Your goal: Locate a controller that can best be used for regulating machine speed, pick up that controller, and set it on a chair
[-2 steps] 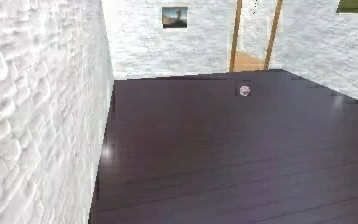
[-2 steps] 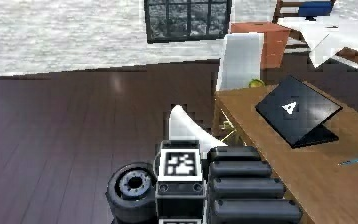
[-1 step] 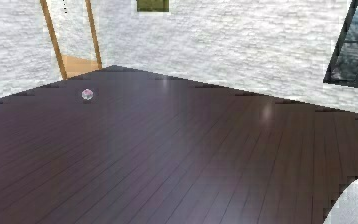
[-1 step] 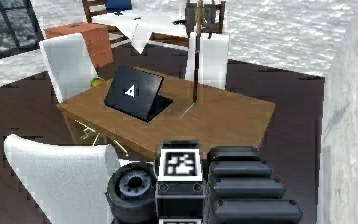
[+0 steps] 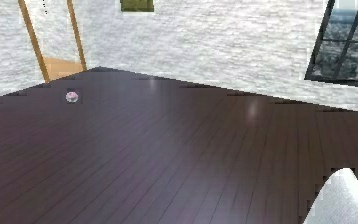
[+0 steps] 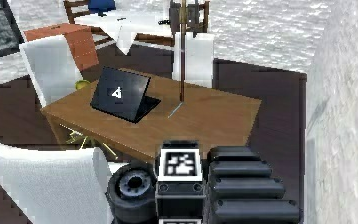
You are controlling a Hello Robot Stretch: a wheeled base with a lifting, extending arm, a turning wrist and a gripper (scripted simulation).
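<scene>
Chair cut by bottom edge | laptop on table | pink blob unclear

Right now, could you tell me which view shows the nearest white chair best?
The arm side view: the white chair shows its broad back beside the wooden table. The forward view catches a white corner, probably the same chair.

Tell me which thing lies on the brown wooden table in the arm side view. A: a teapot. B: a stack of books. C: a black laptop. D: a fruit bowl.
C: a black laptop with a pale mark on its lid sits on the wooden table, toward the view's left.
</scene>
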